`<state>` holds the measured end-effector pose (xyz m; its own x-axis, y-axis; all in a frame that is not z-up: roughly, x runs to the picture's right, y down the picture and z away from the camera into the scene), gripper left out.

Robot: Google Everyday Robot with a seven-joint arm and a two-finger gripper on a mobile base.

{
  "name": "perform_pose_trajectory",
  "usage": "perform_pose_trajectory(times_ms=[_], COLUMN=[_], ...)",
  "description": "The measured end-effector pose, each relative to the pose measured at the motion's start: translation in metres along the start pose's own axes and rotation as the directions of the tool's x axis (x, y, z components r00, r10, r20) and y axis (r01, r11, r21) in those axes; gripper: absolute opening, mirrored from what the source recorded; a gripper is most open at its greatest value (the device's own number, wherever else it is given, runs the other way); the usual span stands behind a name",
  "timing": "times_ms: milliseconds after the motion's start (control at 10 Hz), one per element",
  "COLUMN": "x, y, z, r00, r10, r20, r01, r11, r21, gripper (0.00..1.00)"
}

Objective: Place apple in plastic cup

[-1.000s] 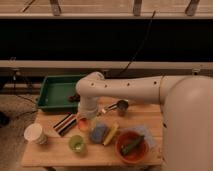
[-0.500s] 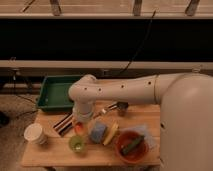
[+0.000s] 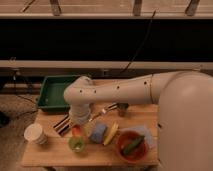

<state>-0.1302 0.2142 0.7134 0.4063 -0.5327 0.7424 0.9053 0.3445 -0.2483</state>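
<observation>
Arm stretched across the surface, wrist pointing down, gripper clamped on the apple just over the cup.

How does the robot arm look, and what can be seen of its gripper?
The arm is thick, rounded and cream-white, with a row of small dark dots along its side and a bulbous elbow. Its wrist ends in a ribbed white cylinder. The gripper lies mostly hidden under it, just above the plastic cup.
</observation>
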Motion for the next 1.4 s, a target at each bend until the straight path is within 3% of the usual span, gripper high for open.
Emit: perform_pose_trajectory(times_ms=[600,800,1200,1400], x=[-0.018,-0.021,-0.026,-0.027], y=[0.001,0.001,0.0,0.0], z=[0.012,0.014,0.017,0.017], r00=[1.0,0.999,0.999,0.999], r10=[-0.029,-0.033,-0.038,-0.039], r20=[-0.002,-0.001,0.0,0.001], r01=[0.029,0.033,0.038,0.039], r11=[0.999,0.999,0.999,0.999], r21=[-0.014,-0.019,-0.022,-0.02], gripper=[0.03,0.18,0.61,0.77])
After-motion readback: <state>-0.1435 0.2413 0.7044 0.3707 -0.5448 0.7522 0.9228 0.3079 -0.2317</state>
